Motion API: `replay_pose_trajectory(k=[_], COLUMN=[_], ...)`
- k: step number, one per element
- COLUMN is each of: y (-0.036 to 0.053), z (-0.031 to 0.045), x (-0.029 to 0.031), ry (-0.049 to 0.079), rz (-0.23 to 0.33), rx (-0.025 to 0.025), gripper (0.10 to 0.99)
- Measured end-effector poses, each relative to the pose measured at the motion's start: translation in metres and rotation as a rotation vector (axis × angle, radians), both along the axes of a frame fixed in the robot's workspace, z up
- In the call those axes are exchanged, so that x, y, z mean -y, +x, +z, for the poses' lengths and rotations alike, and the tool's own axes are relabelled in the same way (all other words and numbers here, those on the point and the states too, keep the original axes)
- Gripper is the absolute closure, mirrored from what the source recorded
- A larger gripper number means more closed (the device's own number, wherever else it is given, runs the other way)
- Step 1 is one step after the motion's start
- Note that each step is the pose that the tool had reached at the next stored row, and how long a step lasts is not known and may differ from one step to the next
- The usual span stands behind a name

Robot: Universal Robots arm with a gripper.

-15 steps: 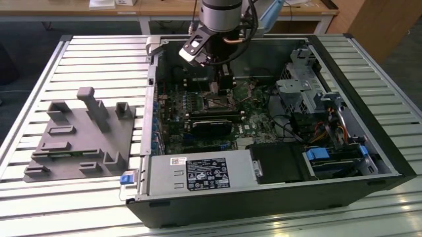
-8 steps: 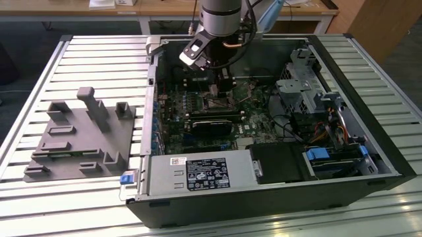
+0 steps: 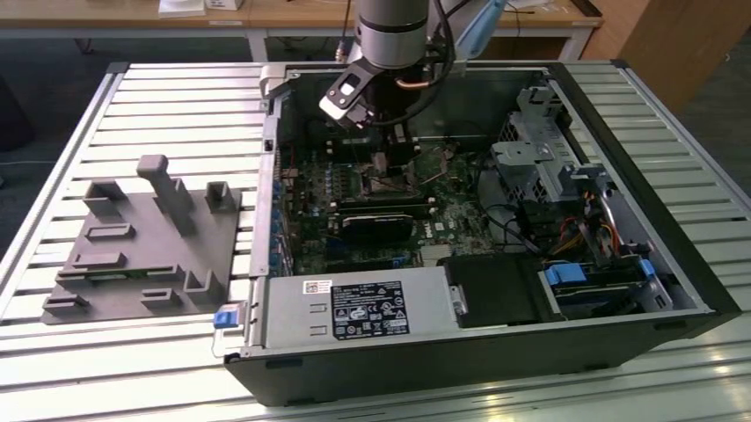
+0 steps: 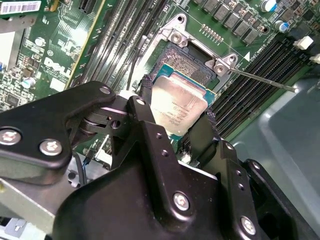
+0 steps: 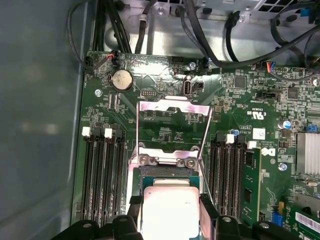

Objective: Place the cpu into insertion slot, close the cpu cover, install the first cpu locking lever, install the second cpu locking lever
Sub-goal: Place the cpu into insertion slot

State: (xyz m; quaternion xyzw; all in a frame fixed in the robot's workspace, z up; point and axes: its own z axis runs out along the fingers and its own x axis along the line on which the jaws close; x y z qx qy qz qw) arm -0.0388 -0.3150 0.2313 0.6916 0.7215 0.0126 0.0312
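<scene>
In both wrist views my gripper (image 4: 176,111) (image 5: 171,216) is shut on the cpu (image 4: 175,100) (image 5: 167,202), a flat silver square held by its two opposite edges between the black fingers (image 4: 146,102). The chip sits right over the insertion slot (image 4: 187,62), whose dark centre shows past its far edge; I cannot tell whether it touches. The cpu cover (image 5: 172,106), a silver frame with a square window, stands swung open beyond the hinge bracket (image 5: 162,160). A thin locking lever (image 4: 262,81) sticks out to the side. In the exterior view the gripper (image 3: 382,145) hangs low inside the computer case above the slot (image 3: 385,180).
Long black memory slots (image 5: 102,175) (image 5: 230,170) flank the socket on both sides. A black block (image 3: 378,224) lies on the board near the socket. Cables and the drive cage (image 3: 551,167) fill the exterior view's right; a grey fixture (image 3: 141,237) stands outside the case on the left.
</scene>
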Motion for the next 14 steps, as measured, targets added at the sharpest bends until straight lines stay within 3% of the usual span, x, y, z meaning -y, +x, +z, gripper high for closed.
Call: replay_pose_trajectory(k=[14], y=[-0.0003], z=[-0.0100], x=[-0.0008], ry=[0.000], rz=[-0.005], rx=[-0.0004], gripper=[0.545])
